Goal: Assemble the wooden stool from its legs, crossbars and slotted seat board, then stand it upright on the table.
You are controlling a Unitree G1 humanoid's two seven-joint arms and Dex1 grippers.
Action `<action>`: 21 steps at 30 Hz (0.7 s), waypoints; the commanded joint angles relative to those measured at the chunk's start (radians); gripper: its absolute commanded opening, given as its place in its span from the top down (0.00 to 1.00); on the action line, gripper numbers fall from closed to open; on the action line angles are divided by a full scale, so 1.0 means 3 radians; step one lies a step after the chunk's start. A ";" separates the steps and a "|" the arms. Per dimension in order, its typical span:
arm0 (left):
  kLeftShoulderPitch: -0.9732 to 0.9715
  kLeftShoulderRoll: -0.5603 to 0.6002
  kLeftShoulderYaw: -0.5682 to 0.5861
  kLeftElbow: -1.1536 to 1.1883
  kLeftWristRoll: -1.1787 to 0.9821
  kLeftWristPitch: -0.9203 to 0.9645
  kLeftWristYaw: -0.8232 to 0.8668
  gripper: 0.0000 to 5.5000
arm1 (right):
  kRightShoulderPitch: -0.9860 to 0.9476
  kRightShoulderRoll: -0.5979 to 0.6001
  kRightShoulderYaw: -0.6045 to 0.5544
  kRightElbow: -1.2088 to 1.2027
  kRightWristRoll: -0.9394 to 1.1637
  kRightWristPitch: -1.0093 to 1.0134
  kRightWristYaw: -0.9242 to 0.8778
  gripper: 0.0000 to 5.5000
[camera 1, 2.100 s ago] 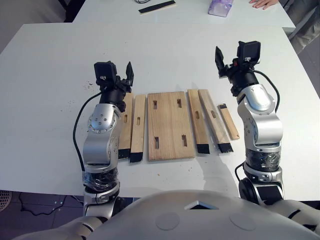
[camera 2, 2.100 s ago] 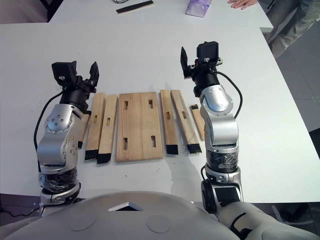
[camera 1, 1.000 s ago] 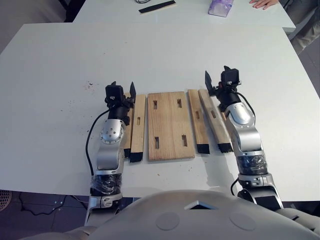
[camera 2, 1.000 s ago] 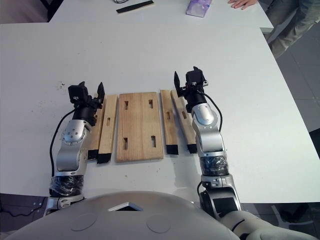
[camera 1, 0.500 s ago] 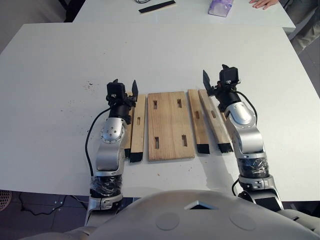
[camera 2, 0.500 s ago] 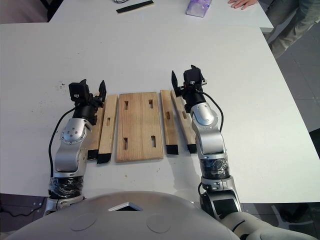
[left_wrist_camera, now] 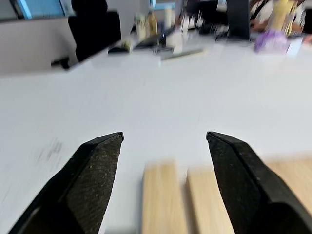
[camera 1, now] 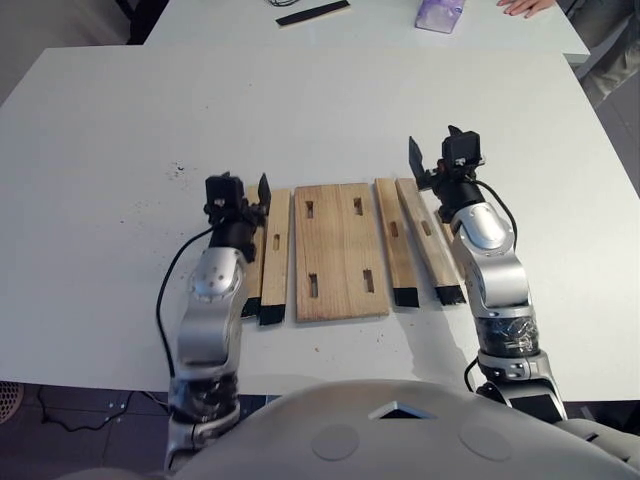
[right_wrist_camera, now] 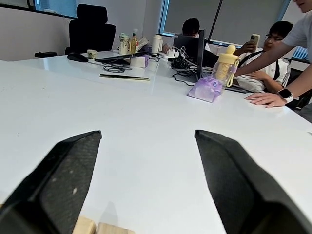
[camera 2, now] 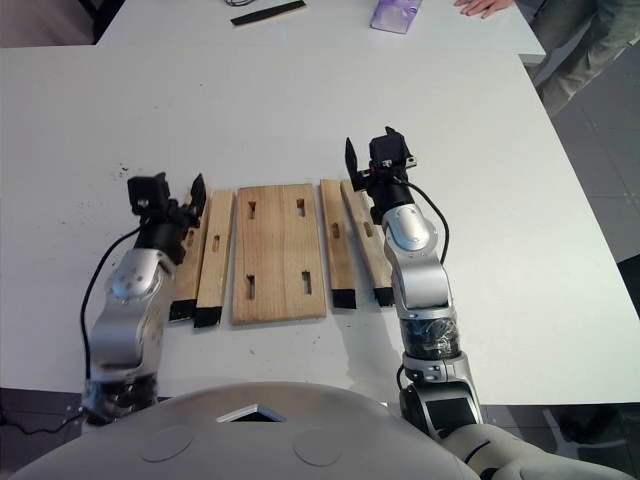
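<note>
Left eye view. Tabletop (camera 1: 120, 120): seat board (camera 1: 340, 250) flat at centre; legs (camera 1: 275, 250) paired either side. Left fingers (left_wrist_camera: 92, 185), right fingers (right_wrist_camera: 53, 190): wide open, empty, over the legs' far ends. I risk pinching two touching legs together.

Head eyes look down on the table (camera 1: 100, 130); wrist cameras skim it.

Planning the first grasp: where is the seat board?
In the left eye view, the seat board lies flat on the table, between the left slat and the right slat.
</note>
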 commanded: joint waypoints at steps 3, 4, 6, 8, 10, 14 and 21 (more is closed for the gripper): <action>0.0914 0.0245 0.0042 -0.0480 -0.0035 0.0348 -0.0227 0.42 | 0.0546 0.0070 0.0071 0.0050 -0.0114 -0.0367 -0.0178 0.36; 0.0966 0.0334 0.0080 -0.0487 -0.0029 0.0376 -0.0292 0.42 | 0.0577 0.0076 0.0065 0.0025 -0.0120 -0.0377 -0.0192 0.36; 0.1054 0.0494 0.0219 -0.0406 -0.0051 0.0404 -0.0431 0.42 | 0.0552 0.0045 0.0026 -0.0002 -0.0103 -0.0332 -0.0163 0.36; 0.1099 0.0638 0.0365 -0.0244 -0.0103 0.0324 -0.0603 0.42 | 0.0471 -0.0006 -0.0037 -0.0099 -0.0059 -0.0167 -0.0111 0.36; 0.1102 0.0722 0.0481 -0.0159 -0.0154 0.0230 -0.0711 0.42 | 0.0443 -0.0021 -0.0059 -0.0222 -0.0048 -0.0021 -0.0086 0.36; 0.0992 0.0796 0.0610 -0.0304 -0.0267 0.0261 -0.0797 0.42 | 0.0472 0.0013 -0.0017 -0.0434 -0.0085 0.0179 -0.0110 0.36; 0.0847 0.0821 0.0591 -0.0494 -0.0330 0.0577 -0.0806 0.42 | 0.0515 0.0060 0.0072 -0.0611 -0.0132 0.0348 -0.0141 0.36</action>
